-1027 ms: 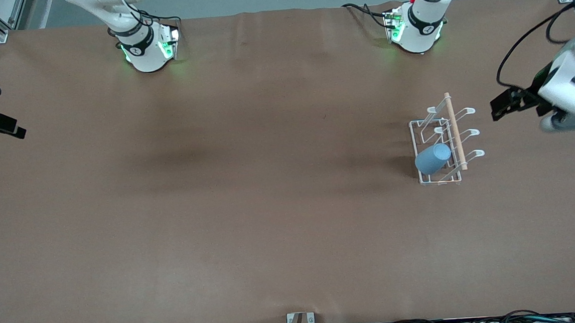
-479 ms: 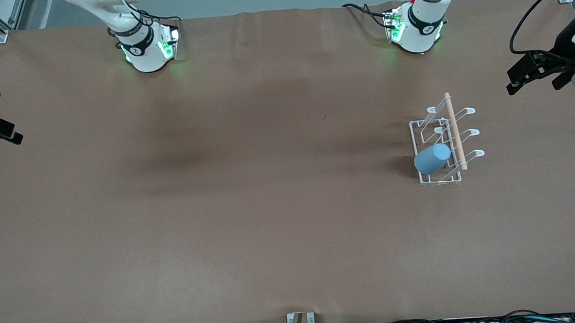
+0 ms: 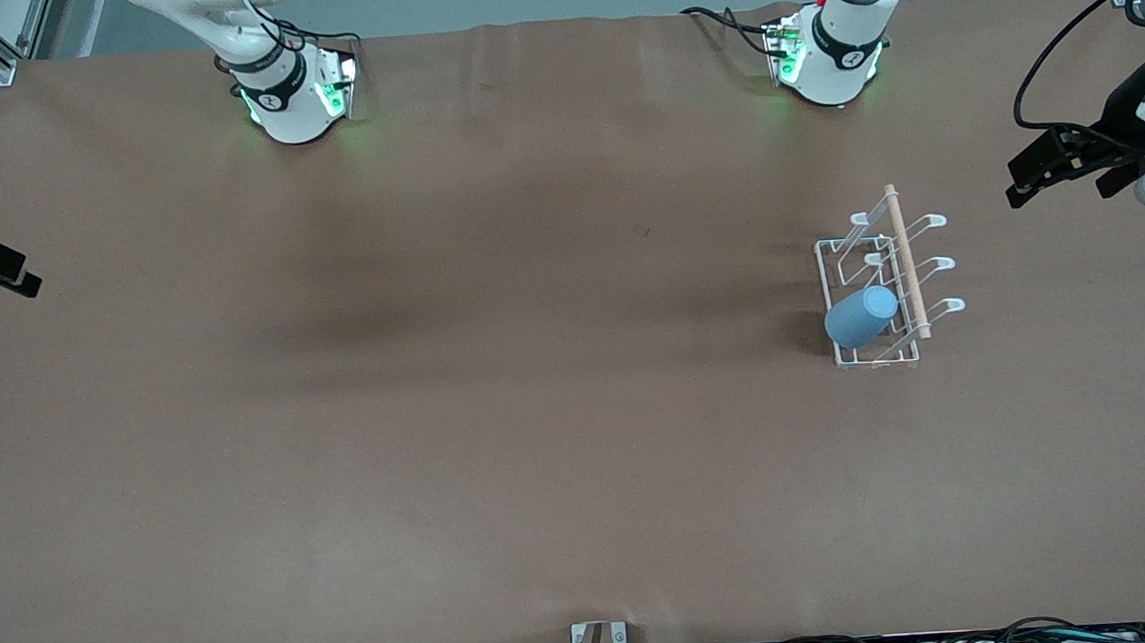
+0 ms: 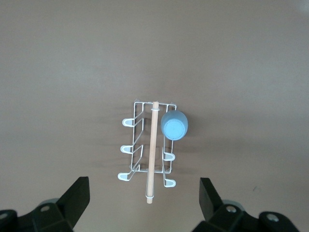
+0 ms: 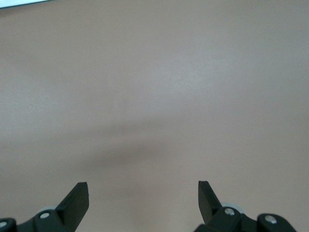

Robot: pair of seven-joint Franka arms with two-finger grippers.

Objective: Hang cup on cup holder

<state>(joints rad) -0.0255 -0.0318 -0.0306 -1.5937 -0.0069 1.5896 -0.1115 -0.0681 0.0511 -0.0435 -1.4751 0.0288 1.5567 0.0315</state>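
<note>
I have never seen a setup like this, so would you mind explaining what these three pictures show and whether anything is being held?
Two robot arms stand at a brown table. One picture looks down from a high camera facing them; the other two come from cameras on each wrist. A white wire cup holder sits toward the left arm's end, and a blue-grey cup hangs upturned on one of its prongs. The left hand is open, up above the rack. The right hand is open over bare table at its own end. Neither holds anything.
</note>
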